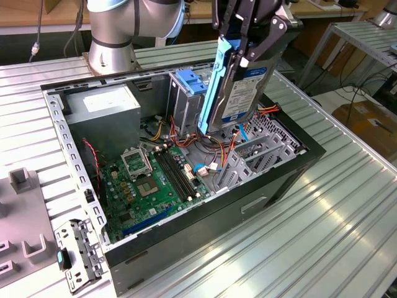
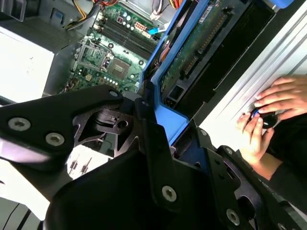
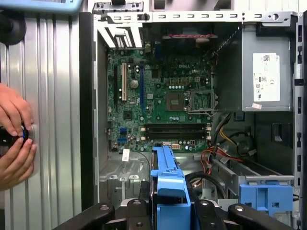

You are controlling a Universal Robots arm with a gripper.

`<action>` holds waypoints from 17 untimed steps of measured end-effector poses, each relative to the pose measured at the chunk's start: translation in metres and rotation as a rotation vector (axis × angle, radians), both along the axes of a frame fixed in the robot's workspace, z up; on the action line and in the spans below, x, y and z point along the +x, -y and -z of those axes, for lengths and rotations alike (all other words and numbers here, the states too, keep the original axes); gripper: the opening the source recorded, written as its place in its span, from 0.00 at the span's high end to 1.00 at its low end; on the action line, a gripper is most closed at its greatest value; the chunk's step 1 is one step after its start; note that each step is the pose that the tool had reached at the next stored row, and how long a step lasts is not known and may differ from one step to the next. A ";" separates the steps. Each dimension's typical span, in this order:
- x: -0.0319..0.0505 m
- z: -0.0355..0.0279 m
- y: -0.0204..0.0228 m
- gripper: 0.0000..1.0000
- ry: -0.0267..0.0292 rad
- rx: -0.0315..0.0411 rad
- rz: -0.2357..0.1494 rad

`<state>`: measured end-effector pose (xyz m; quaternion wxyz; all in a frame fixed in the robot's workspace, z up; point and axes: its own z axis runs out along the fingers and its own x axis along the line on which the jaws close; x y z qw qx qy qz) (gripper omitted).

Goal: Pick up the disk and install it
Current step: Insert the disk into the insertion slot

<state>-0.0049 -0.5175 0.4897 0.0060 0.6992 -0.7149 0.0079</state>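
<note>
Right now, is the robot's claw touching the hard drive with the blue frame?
Touching. In the exterior view the gripper clamps the disk at its upper end from both sides, holding it upright over the open computer case.

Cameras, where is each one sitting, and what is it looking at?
Exterior view: off the arm, looking down slantwise into the open computer case; shows the arm's base and the gripper holding the disk upright.
First wrist view: on the arm, looking down into the case at the motherboard; gripper links in front.
Second wrist view: on the arm, looking past gripper links along the disk to the motherboard.
Shared: both wrist views show the disk's blue rail, motherboard and a person's hands.
</note>
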 end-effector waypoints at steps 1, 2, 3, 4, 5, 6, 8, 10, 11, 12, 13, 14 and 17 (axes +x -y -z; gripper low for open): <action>0.0021 0.0003 0.0012 0.63 -0.0002 -0.0001 0.000; 0.0030 0.0005 0.0031 0.63 -0.0002 0.0000 0.000; 0.0035 0.0007 0.0047 0.63 -0.0002 0.0001 0.000; 0.0044 0.0010 0.0088 0.63 -0.0003 0.0001 0.000; 0.0048 0.0012 0.0110 0.63 -0.0003 0.0001 0.000; 0.0052 0.0013 0.0134 0.63 -0.0003 -0.0001 0.000; 0.0058 0.0015 0.0166 0.63 -0.0004 0.0000 0.000; 0.0062 0.0015 0.0173 0.63 -0.0004 0.0000 0.000; 0.0065 0.0015 0.0173 0.63 -0.0004 0.0000 0.000; 0.0066 0.0015 0.0174 0.63 -0.0004 0.0000 0.000; 0.0066 0.0015 0.0174 0.63 -0.0004 0.0000 0.000; 0.0066 0.0015 0.0174 0.63 -0.0004 0.0000 0.000; 0.0067 0.0015 0.0174 0.63 -0.0004 0.0000 0.000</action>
